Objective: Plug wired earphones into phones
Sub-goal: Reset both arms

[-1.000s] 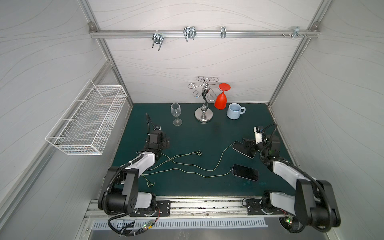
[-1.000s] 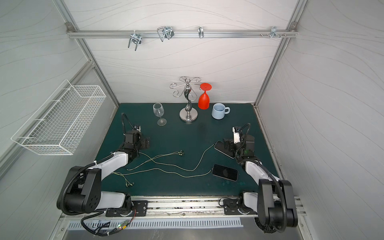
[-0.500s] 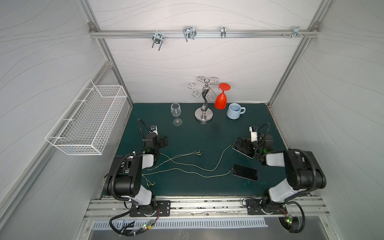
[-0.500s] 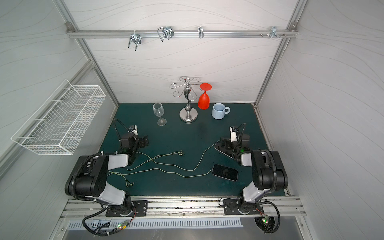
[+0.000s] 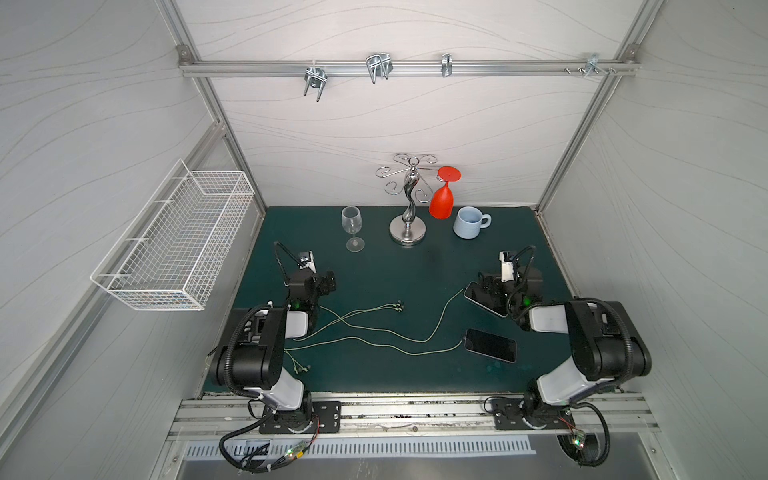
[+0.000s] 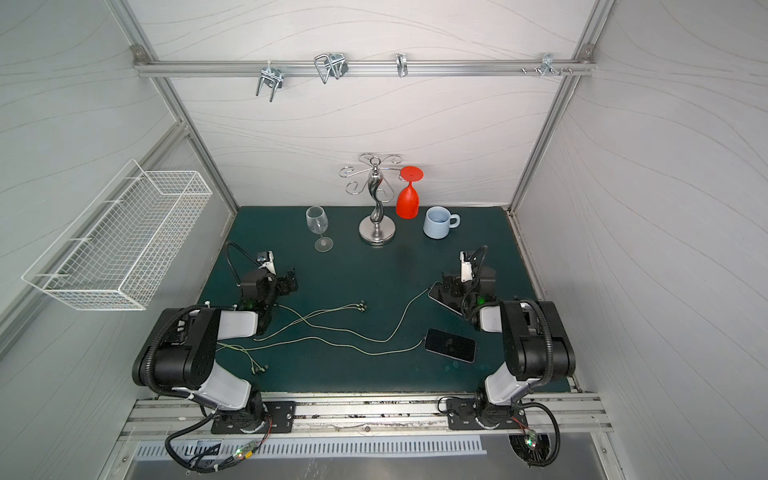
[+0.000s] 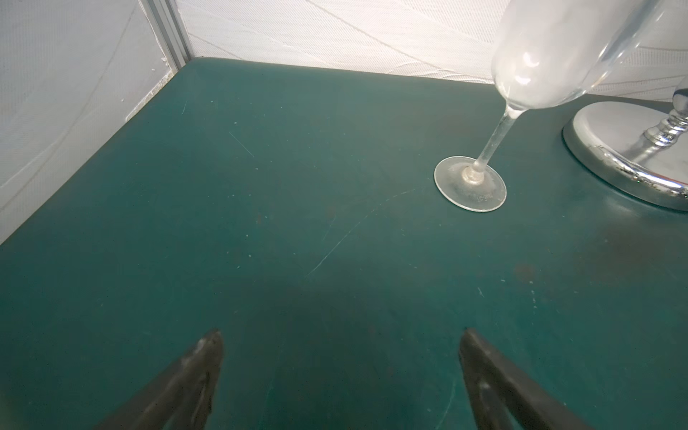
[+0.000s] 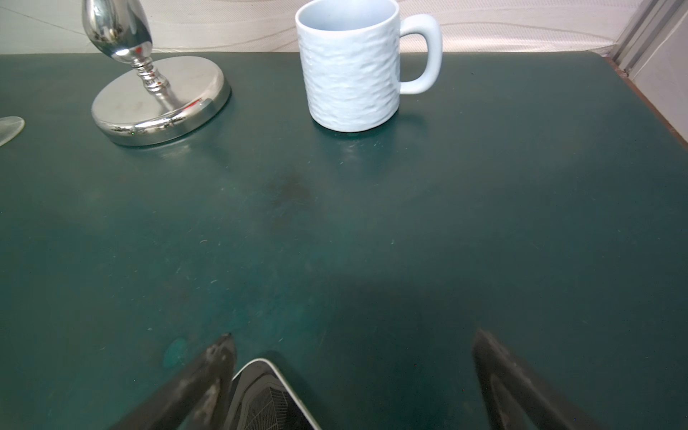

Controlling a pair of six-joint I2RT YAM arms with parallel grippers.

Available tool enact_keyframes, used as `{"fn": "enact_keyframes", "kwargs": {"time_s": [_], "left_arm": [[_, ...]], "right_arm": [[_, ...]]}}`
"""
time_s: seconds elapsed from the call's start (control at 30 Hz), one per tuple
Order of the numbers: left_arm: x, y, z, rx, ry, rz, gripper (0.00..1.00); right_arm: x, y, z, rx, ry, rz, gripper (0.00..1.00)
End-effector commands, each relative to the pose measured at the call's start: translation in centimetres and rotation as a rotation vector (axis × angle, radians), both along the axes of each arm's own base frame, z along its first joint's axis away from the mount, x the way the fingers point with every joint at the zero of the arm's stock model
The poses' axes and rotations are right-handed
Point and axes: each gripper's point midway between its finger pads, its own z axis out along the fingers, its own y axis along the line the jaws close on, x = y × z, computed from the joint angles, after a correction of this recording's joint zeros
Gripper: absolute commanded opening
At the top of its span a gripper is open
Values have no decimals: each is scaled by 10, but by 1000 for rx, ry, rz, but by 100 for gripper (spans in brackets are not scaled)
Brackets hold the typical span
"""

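The left claw [image 7: 340, 335] spreads wide above the tabletop [image 7: 260, 223]. The right claw [image 8: 353, 335] spreads wide over one phone [image 8: 266, 400], at its corner. The other phone [image 5: 490, 345] lies nearer the front. The earphones [image 5: 374, 330] trail across the tabletop to both phones' edges. The mug [image 8: 350, 74] stands upright, and the wire basket [image 5: 174, 245] hangs on the wall.

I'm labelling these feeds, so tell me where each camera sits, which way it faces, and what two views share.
Top views: high at the front, looking down on mat, phones, earphones; both arms show.
Left wrist: low, facing the wine glass; open left gripper shows.
Right wrist: low, facing the mug; open right gripper by a phone corner.
Shared: both wrist views show the stand base.
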Motion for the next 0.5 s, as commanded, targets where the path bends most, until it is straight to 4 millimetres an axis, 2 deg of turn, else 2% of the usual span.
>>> {"fn": "enact_keyframes", "kwargs": {"time_s": [0.0,0.47], "left_arm": [[6,2,14,14,-62,4,99],[6,2,14,14,-61,0,99]], "right_arm": [[6,1,9,1,-35,-7,99],[6,1,9,1,-33,-5,99]]}}
